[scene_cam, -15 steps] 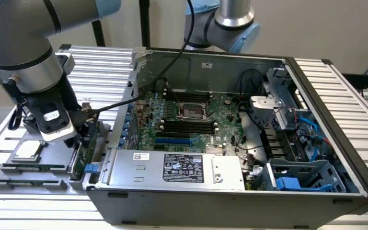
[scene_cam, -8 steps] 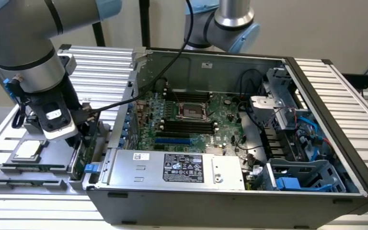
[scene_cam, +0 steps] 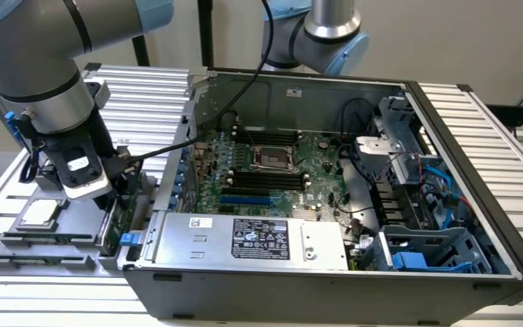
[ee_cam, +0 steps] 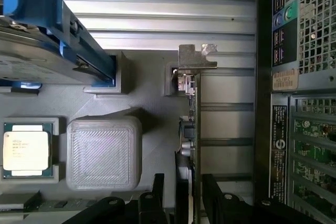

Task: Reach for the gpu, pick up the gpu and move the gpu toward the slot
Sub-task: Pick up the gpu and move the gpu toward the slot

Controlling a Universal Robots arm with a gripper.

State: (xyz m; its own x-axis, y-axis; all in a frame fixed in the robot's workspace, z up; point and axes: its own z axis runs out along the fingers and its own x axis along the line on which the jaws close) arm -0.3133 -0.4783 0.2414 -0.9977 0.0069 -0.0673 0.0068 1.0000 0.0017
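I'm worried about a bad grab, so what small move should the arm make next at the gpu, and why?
Probably close the tool on the gpu. In the wrist view its open fingers stand one on each side of the edge-on card, which sits upright in the grey holder, so it looks straddled but not yet clamped.

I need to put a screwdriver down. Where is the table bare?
Bare ribbed table lies on the exterior view's right of the case, beyond the tray by the case's far corner, and along the near edge. The tray is crowded: CPU, gpu, with the open tool straddling the gpu.
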